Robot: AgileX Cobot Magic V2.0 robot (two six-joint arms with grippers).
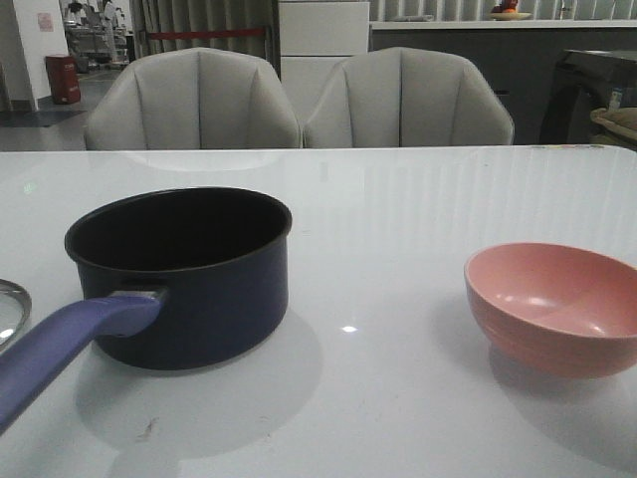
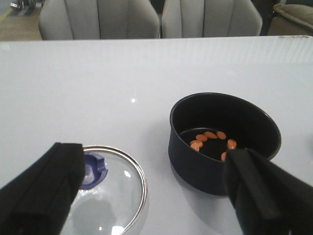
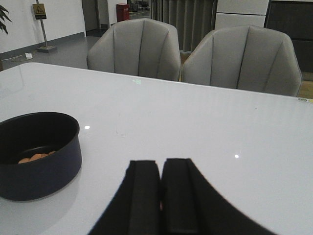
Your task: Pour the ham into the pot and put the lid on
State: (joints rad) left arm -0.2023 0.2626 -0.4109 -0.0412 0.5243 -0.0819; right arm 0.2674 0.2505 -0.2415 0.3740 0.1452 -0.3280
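Black fingers (image 2: 39,191) of the left tool (image 2: 146,196) stand wide apart, gripping nothing. Below and between them, toward the left finger, the lid (image 2: 110,196) lies flat on the desk (image 2: 122,73), blue knob up. Just beyond the right finger stands the pot (image 2: 222,139), holding the ham (image 2: 208,139), a cluster of orange bits on its dark floor. Right tool (image 3: 160,196): fingers pressed together, empty; the pot sits ahead and to its left. One pink bowl (image 1: 557,304) stands apart from the pot, nothing visible inside. Desk surface: glossy white. Two grey chairs (image 1: 299,100) stand behind the far edge.
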